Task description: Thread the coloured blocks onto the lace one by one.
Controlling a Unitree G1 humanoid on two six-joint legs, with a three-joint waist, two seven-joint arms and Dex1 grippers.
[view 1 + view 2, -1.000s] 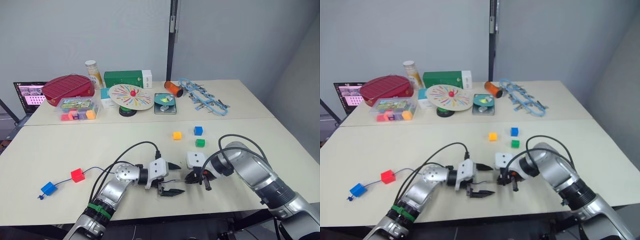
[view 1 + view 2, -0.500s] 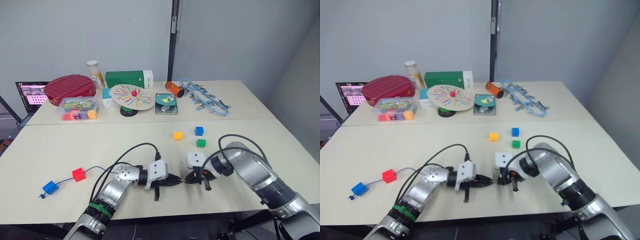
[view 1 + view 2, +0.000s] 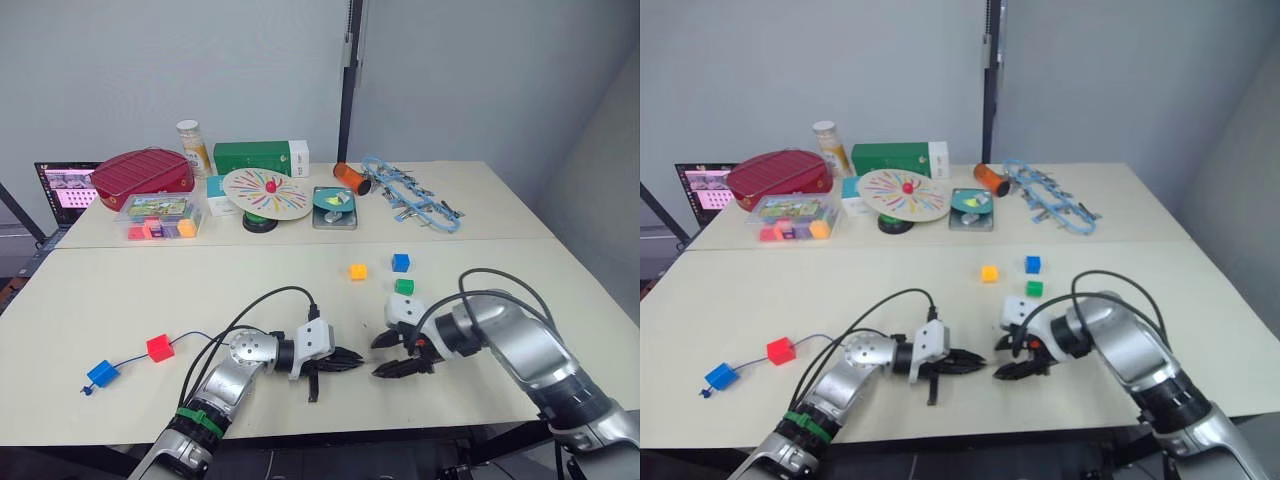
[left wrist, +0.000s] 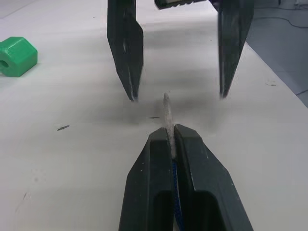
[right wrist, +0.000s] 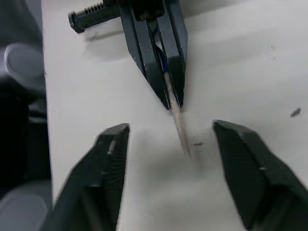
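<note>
My left gripper (image 3: 352,357) is shut on the lace just behind its pale stiff tip (image 4: 166,107), which sticks out past the fingers. Facing it, my right gripper (image 3: 384,356) stands open, one finger (image 5: 109,163) on each side of the tip (image 5: 180,129), not touching it. From the left gripper the lace (image 3: 196,337) trails off left to a red block (image 3: 158,347) and a blue block (image 3: 101,373), both sitting along the cord. Loose on the table beyond the grippers lie an orange-yellow block (image 3: 357,271), a second blue block (image 3: 401,262) and a green block (image 3: 404,286).
Along the back of the table stand a red basket (image 3: 141,172), a clear tray of coloured pieces (image 3: 158,215), a green box (image 3: 258,158), a colourful disc (image 3: 266,192), a small tin (image 3: 332,206) and a light-blue chain tangle (image 3: 408,194). A laptop (image 3: 64,186) sits far left.
The left gripper closed on the lace behind its tip. The right gripper then opened, let go of the tip and drew back a little to the right.
</note>
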